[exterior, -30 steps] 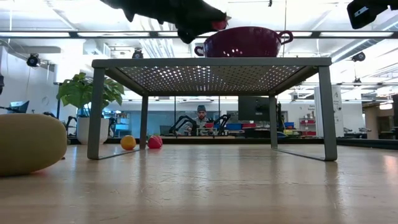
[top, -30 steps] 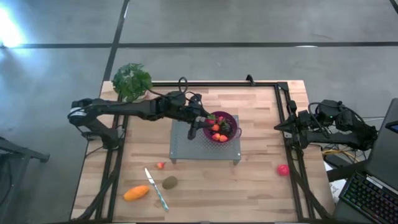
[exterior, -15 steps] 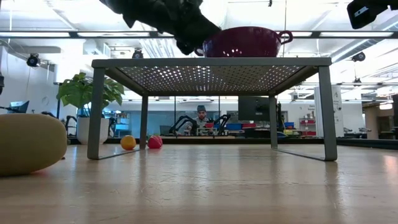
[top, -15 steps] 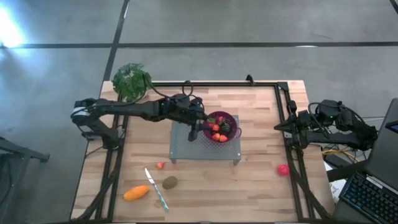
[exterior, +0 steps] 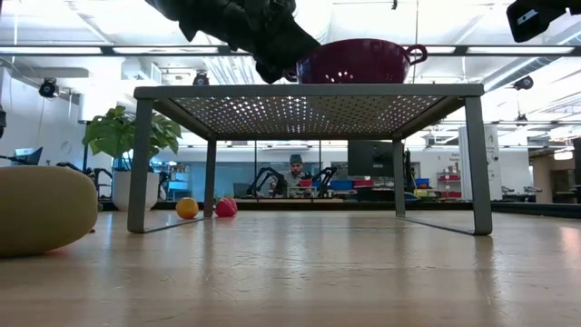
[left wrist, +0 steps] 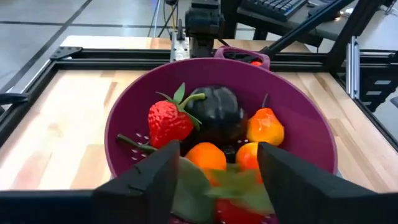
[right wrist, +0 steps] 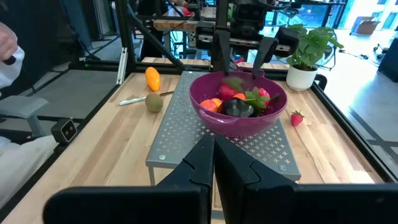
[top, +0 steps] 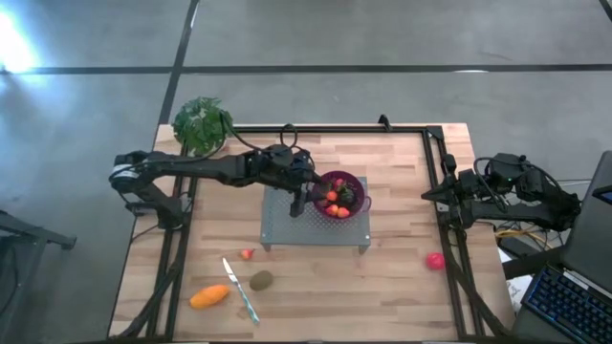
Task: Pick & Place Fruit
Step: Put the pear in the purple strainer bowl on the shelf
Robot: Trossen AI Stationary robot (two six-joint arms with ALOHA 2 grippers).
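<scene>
A purple bowl [top: 341, 194] stands on a perforated metal stand [top: 287, 227] mid-table. It holds a strawberry [left wrist: 169, 121], a dark round fruit [left wrist: 214, 112] and small orange pieces [left wrist: 265, 126]. My left gripper [left wrist: 214, 180] hovers open over the bowl's left rim, tipped down. A blurred leafy strawberry [left wrist: 233, 205] shows just below and between its fingers, apart from them. On the table lie a small strawberry [top: 247, 253], a brown-green oval fruit [top: 260, 280], an elongated orange fruit [top: 209, 296] and a pink-red ball [top: 435, 260]. My right gripper [right wrist: 213, 162] waits shut at the right edge.
A light-handled knife [top: 241, 291] lies between the orange fruit and the oval one near the front edge. A potted plant [top: 203, 124] stands at the far left corner. A black frame [top: 442, 172] runs along the table's sides. A keyboard [top: 569, 306] sits off the table's right.
My left gripper has tipped and sunk a little toward the bowl's rim. The red strawberry that showed at its fingertips in the low view is now out of sight behind the bowl's wall.
</scene>
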